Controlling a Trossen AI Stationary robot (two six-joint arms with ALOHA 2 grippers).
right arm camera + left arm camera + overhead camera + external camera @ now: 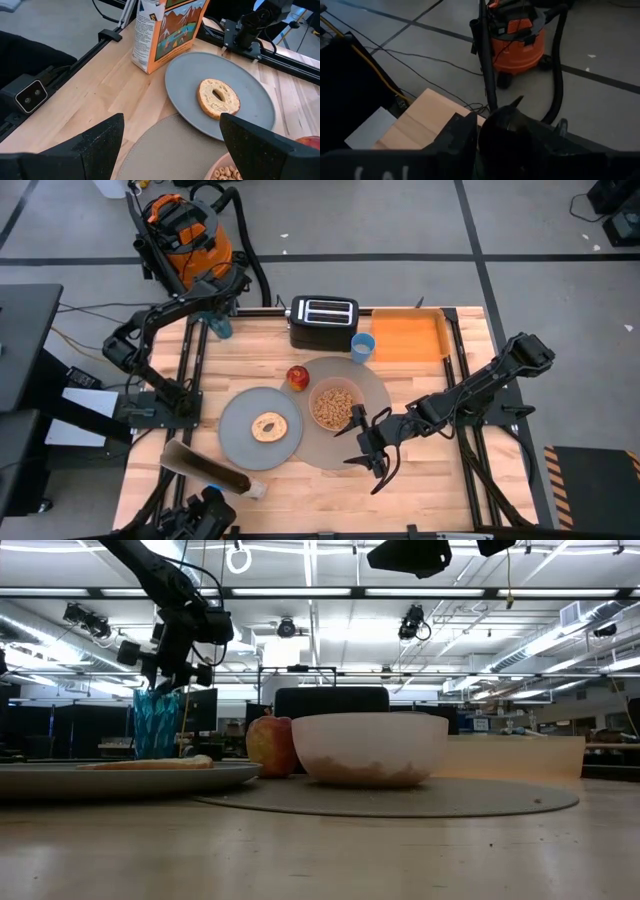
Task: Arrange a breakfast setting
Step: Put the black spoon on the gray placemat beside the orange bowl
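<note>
The left gripper (178, 665) hung over a blue-green tumbler (156, 722) at the counter's (430, 480) ten o'clock corner. A thin stem rose from the tumbler, probably the spoon. Whether that gripper had closed on anything could not be told. A metal spoon would be light, stiff and slick, best pinched across the handle.

The right gripper (368, 452) hovered at five o'clock from the bowl (335, 405), its fingers spread wide and empty. The bowl sat on the mat (378, 392). The bagel (270, 427) lay on the plate (238, 432) at the mat's nine o'clock, and the apple (298, 377) lay at the bowl's eleven o'clock.

Only the low view showed the tumbler's stem. Only the right wrist view showed the cereal box's (165, 30) printed face.
</note>
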